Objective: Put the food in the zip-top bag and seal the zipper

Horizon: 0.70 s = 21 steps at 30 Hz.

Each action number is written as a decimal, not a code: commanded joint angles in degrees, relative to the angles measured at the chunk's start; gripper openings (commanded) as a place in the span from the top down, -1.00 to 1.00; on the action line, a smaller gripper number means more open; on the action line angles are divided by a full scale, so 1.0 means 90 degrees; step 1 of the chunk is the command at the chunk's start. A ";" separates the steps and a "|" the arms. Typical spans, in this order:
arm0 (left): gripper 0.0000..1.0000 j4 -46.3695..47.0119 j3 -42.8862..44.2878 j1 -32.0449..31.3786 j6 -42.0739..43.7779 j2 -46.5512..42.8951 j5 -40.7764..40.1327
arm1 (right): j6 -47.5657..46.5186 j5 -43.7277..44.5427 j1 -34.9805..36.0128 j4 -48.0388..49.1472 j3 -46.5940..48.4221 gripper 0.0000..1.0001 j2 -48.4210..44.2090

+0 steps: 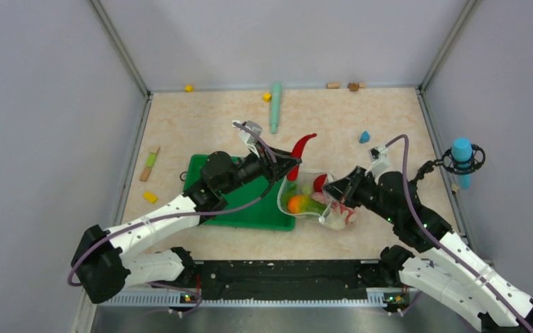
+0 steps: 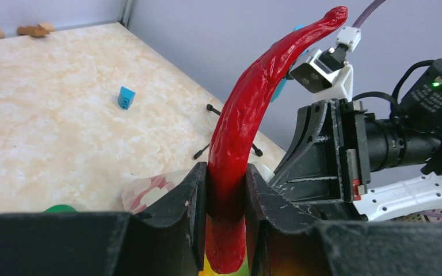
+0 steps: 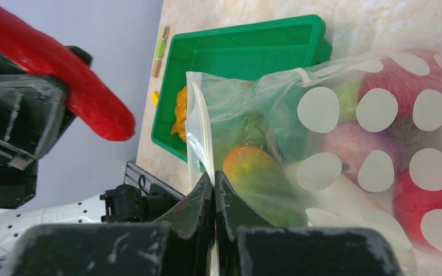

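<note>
A: Fig. 1, all views. Is any lettering, brand, number or sign legible?

B: None can be read. The only large print is the rows of plain white dots on the zip-top bag [image 3: 374, 115], which lies just beside the green tray [image 3: 236, 57]. The dots carry no characters.
</note>
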 commanded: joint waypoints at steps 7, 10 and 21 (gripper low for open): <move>1.00 0.2634 -0.0650 -0.0587 0.0546 0.0721 0.0314 | 0.0634 -0.0080 -0.0021 0.0298 0.0058 1.00 -0.0185; 1.00 0.2653 -0.0815 -0.0683 0.1186 0.0752 0.0602 | 0.0701 -0.0052 -0.0026 0.0372 0.0031 1.00 -0.0236; 0.99 0.3618 -0.0876 -0.0685 0.1524 0.1557 0.0859 | 0.0766 -0.0392 -0.0031 0.0742 -0.0147 1.00 -0.0258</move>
